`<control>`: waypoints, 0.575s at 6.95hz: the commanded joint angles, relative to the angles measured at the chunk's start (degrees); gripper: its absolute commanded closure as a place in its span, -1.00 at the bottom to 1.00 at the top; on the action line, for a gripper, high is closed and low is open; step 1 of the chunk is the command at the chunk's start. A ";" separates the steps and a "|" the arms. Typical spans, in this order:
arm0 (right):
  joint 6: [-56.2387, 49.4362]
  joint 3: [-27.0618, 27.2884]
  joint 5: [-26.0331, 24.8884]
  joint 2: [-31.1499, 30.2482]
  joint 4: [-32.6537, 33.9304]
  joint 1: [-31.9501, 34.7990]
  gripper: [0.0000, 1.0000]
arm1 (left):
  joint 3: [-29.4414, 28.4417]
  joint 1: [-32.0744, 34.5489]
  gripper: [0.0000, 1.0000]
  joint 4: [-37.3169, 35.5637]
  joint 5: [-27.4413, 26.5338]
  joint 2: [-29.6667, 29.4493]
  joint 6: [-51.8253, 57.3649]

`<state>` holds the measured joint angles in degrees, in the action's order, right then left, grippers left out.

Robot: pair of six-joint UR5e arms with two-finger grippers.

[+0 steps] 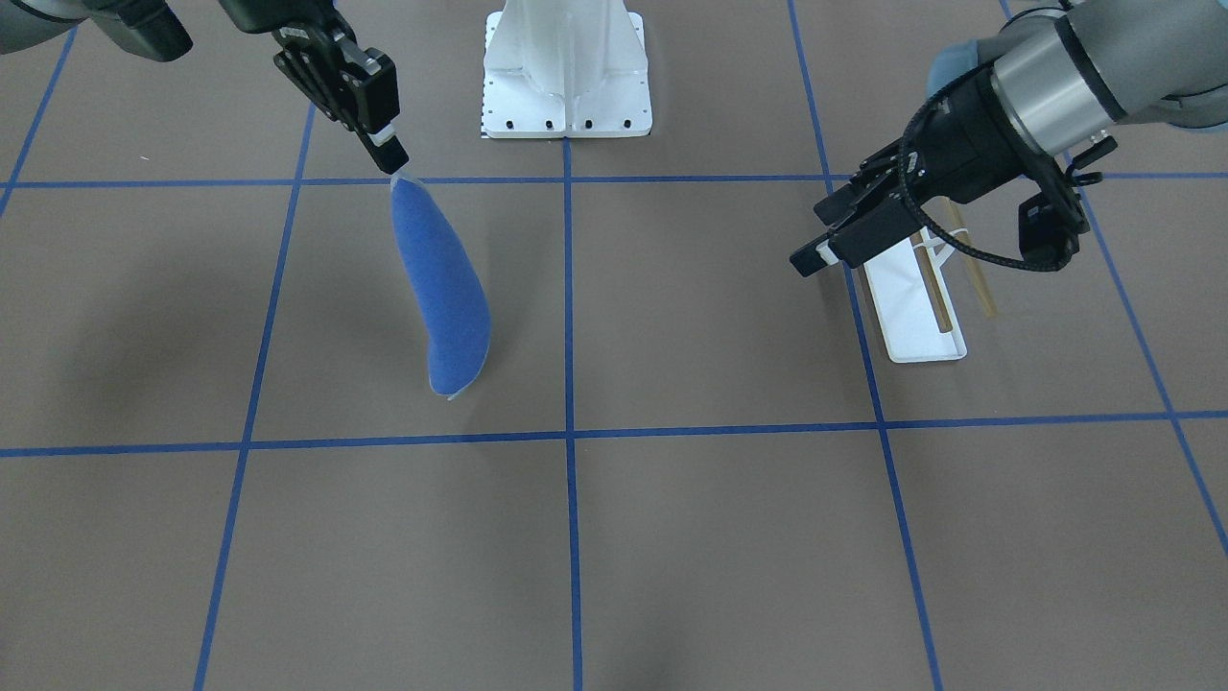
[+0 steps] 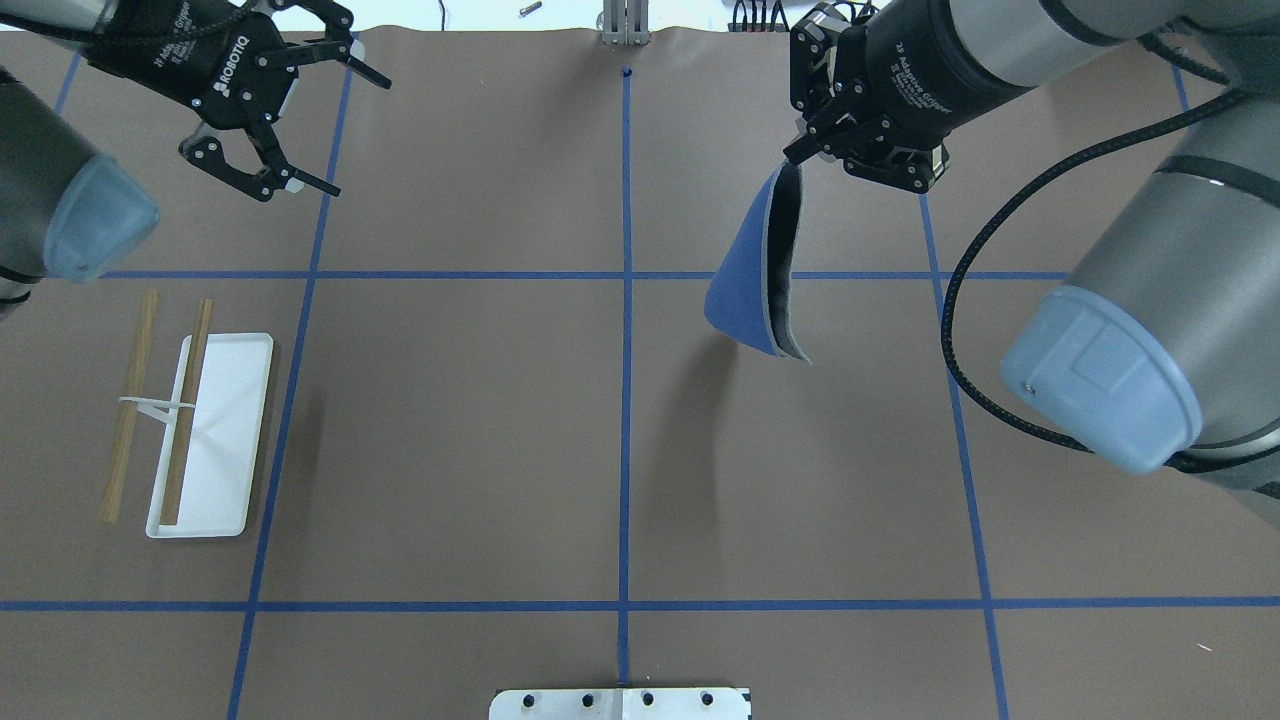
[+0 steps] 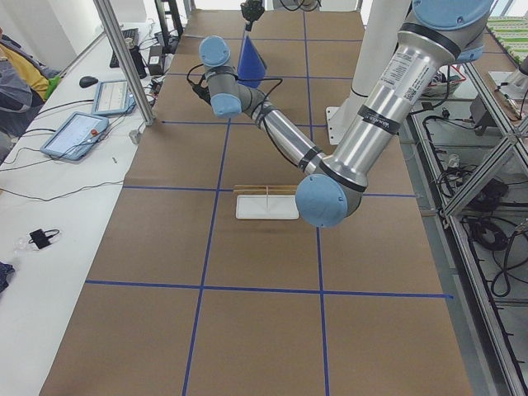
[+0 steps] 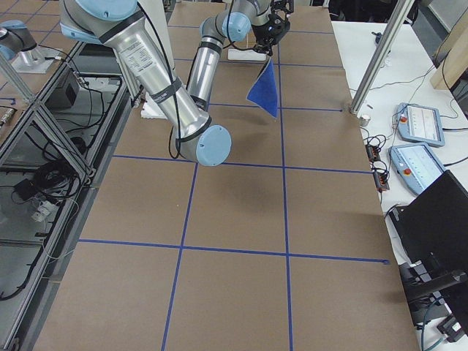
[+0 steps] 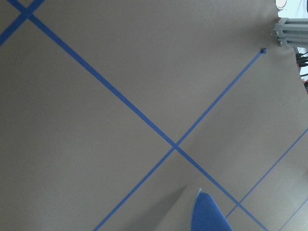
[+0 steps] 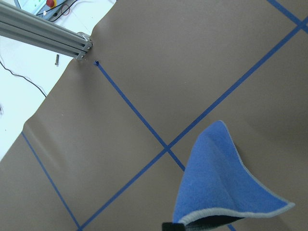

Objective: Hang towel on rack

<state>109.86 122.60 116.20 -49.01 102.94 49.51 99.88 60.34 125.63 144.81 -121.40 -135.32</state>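
My right gripper point(image 2: 796, 156) is shut on the top corner of the towel point(image 2: 745, 292), a deep-blue cloth with a grey underside. The towel hangs folded in the air, clear of the table. It also shows in the front view point(image 1: 446, 288), pinched by the same gripper point(image 1: 392, 161), and in the right wrist view point(image 6: 226, 185). The rack point(image 2: 205, 430), a white base with two tan dowels, stands on the table's left side. My left gripper point(image 2: 360, 137) is open and empty, held above the table beyond the rack's far end. In the front view this gripper point(image 1: 814, 235) overlaps the rack point(image 1: 916, 312).
The large white bolted pedestal point(image 1: 566, 72) stands at the robot's edge of the table, at its middle. Blue tape lines divide the brown table into squares. A metal post point(image 2: 624, 20) stands at the far edge, and tablets lie on the side bench point(image 3: 74, 132).
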 commanded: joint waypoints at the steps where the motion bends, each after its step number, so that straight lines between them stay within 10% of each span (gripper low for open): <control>1: 8.69 0.01 -5.61 1.72 -0.02 -2.04 1.00 | 0.13 -5.30 -0.96 1.55 -10.02 -3.91 -18.68; 4: 13.54 -0.08 -7.91 3.39 -0.02 -2.92 1.00 | 0.13 -11.19 -0.96 1.46 -19.79 -8.22 -31.47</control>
<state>122.04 122.55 109.30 -46.34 102.88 47.12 100.02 51.77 127.09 128.97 -127.95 -162.58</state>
